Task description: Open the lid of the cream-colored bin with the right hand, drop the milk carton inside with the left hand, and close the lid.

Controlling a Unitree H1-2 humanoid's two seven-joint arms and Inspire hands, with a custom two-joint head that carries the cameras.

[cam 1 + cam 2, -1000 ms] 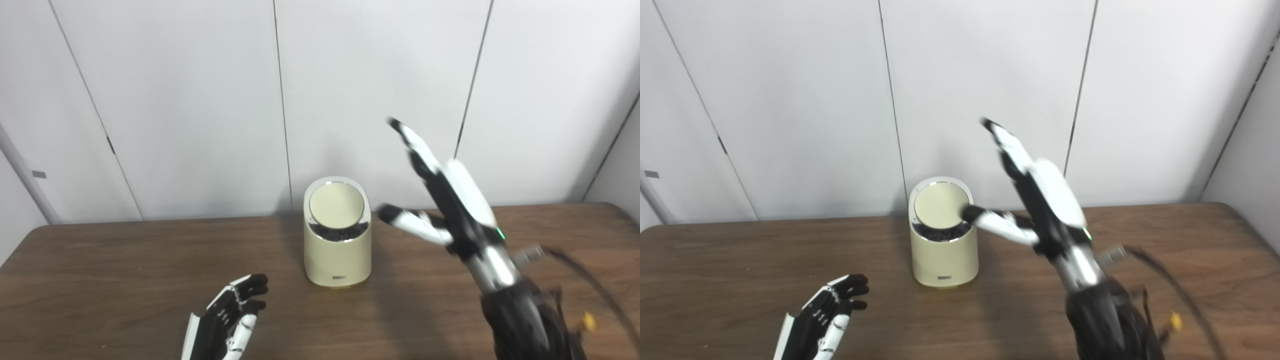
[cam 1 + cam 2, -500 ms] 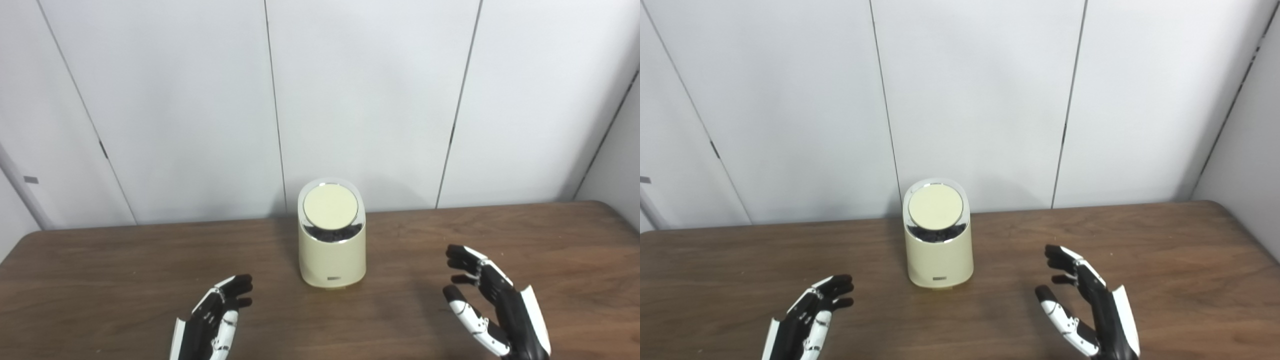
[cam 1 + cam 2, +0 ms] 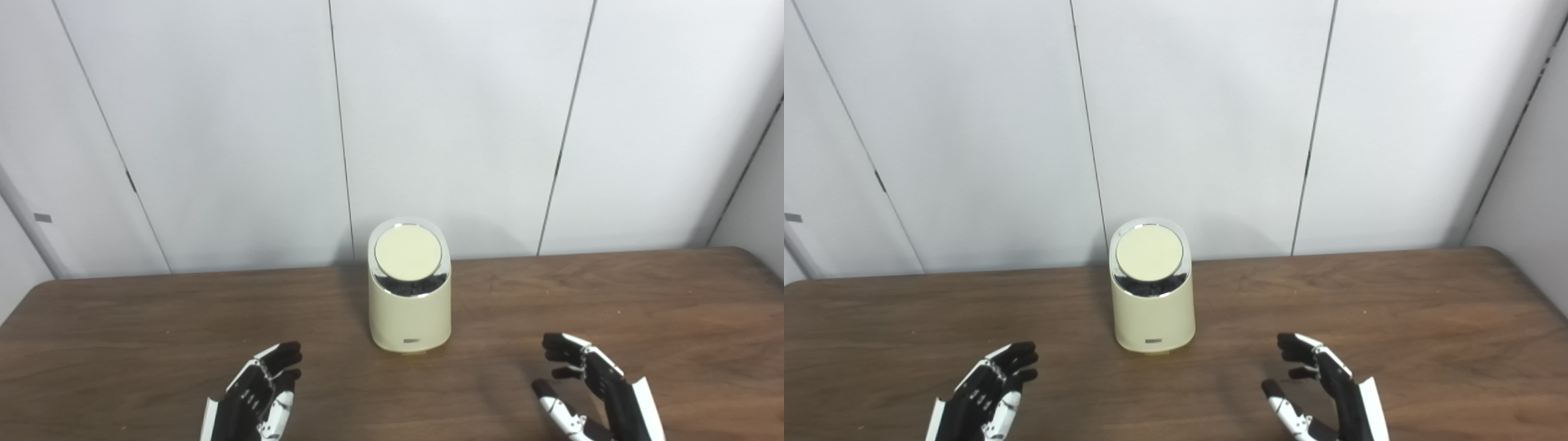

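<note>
Two empty hands, left hand (image 3: 257, 398), right hand (image 3: 597, 392), bin (image 3: 409, 306) between

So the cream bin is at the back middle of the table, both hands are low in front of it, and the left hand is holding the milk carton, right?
Not quite: in both eye views the left hand is open and holds nothing, and no carton shows. The cream bin does stand at the back middle of the table, with the right hand low too.

Two robot hands, the left hand (image 3: 254, 398) and the right hand (image 3: 594, 392), show black jointed fingers (image 3: 560, 343) with white plastic shells.
</note>
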